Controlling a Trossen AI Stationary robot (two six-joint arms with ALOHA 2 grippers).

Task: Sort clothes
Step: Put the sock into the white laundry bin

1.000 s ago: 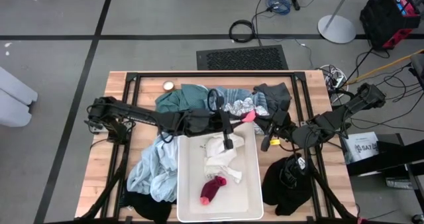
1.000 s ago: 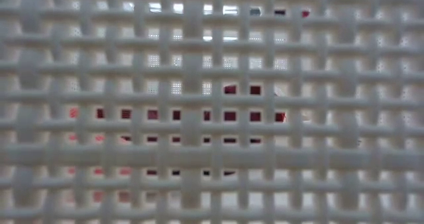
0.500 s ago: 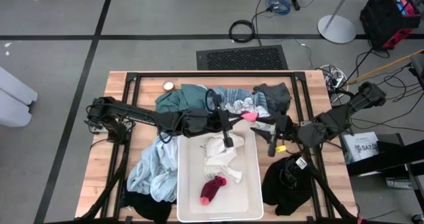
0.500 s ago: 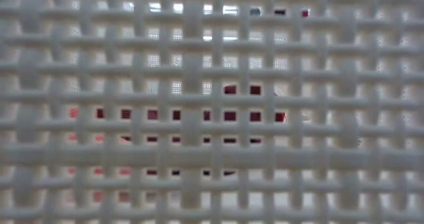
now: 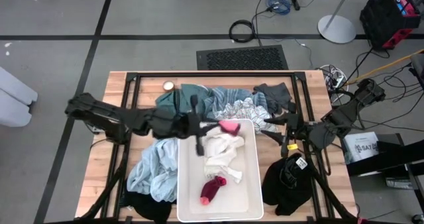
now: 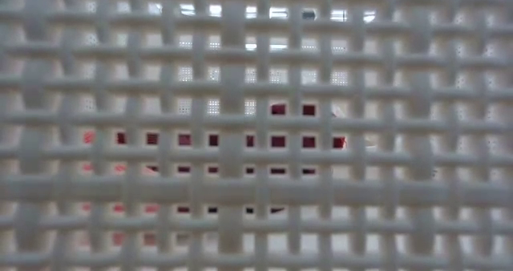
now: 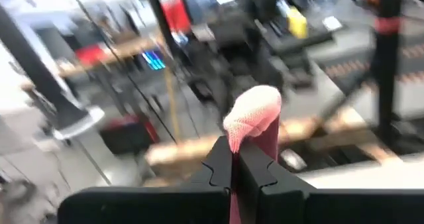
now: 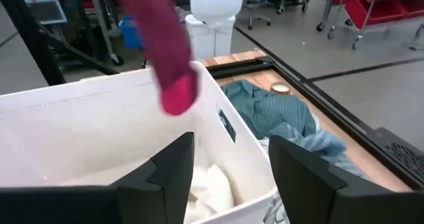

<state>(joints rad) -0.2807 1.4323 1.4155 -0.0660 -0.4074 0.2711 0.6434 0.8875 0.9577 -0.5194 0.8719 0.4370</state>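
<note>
My left gripper [image 5: 217, 126] reaches in from the table's left and is shut on a pink sock [image 5: 230, 126] over the far end of the white bin [image 5: 252, 184]. The sock also shows in the right wrist view [image 8: 171, 58], hanging above the bin. My right gripper [image 5: 278, 130] is open and empty just right of the bin's far corner. A white garment [image 5: 222, 154] and a magenta sock [image 5: 213, 187] lie in the bin. Teal [image 5: 177, 98], striped [image 5: 232, 103] and dark grey [image 5: 275, 95] clothes lie beyond the bin. My left gripper pinches the pink sock between its two fingers [image 7: 255, 174]. One rounded end of the sock [image 7: 255, 111] sticks out past the fingertips. The fingers come in about level from the table's left. The sock is lifted clear above the bin's far end.
A light blue garment [image 5: 151, 171] lies left of the bin and black clothes lie at the near right [image 5: 288, 181] and near left [image 5: 147, 207]. A small round lid [image 5: 168, 86] sits at the far left. The bin's lattice wall [image 6: 256, 143] fills the low view.
My left gripper has drawn back toward the table's left, carrying the pink sock off the far pile to above the bin's far end. My right gripper has moved a little toward the table's right edge.
</note>
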